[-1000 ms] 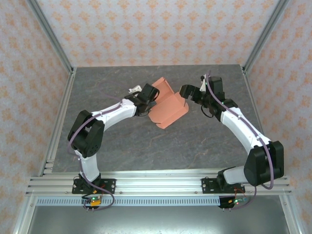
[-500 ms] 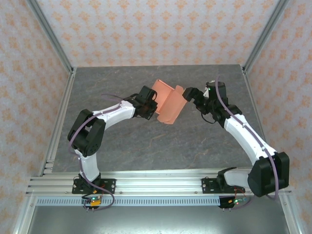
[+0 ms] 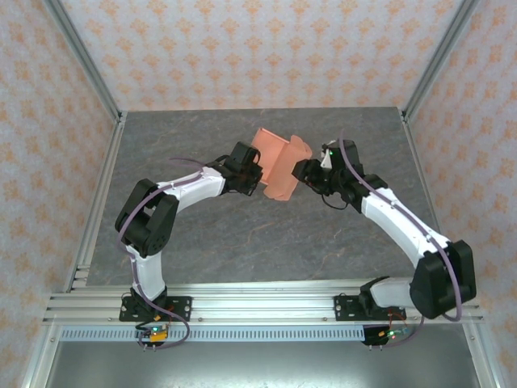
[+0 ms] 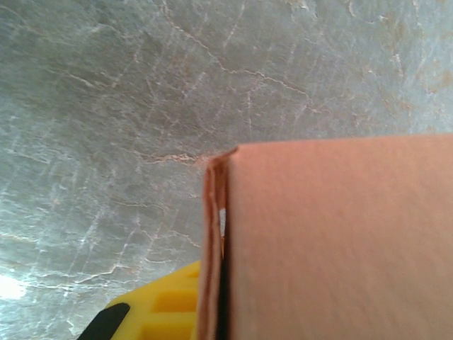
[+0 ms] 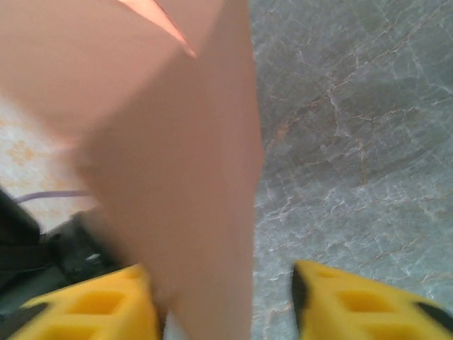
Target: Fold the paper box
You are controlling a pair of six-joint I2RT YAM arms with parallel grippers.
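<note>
Grey marble-look bench (image 3: pixel 242 234), peach patterned walls (image 3: pixel 242 48) at 9, 12 and 3 o'clock, aluminium rails (image 3: pixel 266 303) along 6 o'clock. Paper box (image 3: pixel 279 166) is held between the two arms, slightly toward 12 o'clock from bench centre in the top view. It is partly folded: salmon-orange panels with one bent up at the 12 o'clock end. Can't tell if its 6 o'clock corner touches the bench.

Left tool (image 3: pixel 255 173) is on the box's 9 o'clock edge, pressed together and pinching it. Left wrist view shows a doubled cardboard edge rising from 6 o'clock, with one yellow finger (image 4: pixel 166 308) right beside it at 7 o'clock. The panel covers the 3-to-5 o'clock area, with bench behind it.

Right tool (image 3: pixel 302 171) is at the box's 3 o'clock edge. Right wrist view is blurred. The yellow fingers (image 5: pixel 92 308) are spread, at 7 and 5 o'clock. The cardboard panel comes down between them and lies against the 7 o'clock finger. Bare bench shows between the panel and the 5 o'clock finger. The jaws straddle the panel and are not clamped on it.
</note>
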